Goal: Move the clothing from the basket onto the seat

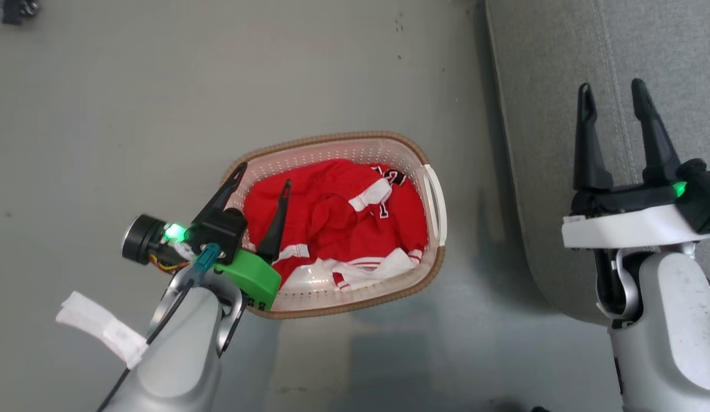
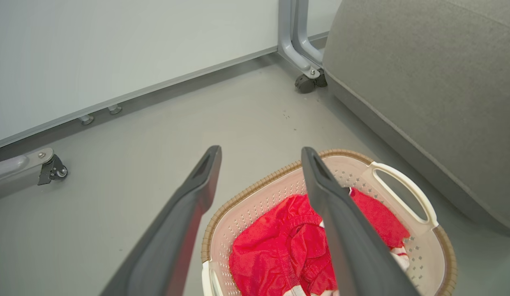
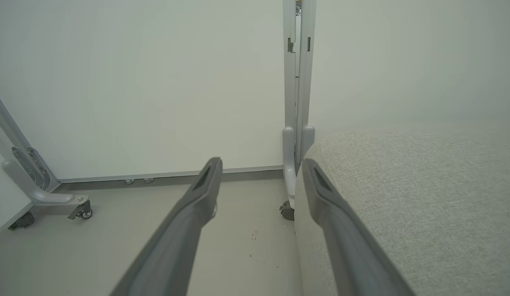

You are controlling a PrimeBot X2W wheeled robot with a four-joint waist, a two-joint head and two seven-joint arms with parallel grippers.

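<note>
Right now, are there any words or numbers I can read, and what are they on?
Dark white-edged numerals on the red jersey: crumpled and partly hidden, not readable.
Dark marks on the green bracket: too small to read.
Nothing else is readable.

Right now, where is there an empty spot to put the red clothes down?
The grey seat looks bare where it shows, from its rounded edge beside the basket past the open right gripper. The floor beyond the basket is bare too. The basket itself is crowded: clothing fills it, with the open left gripper over it.
</note>
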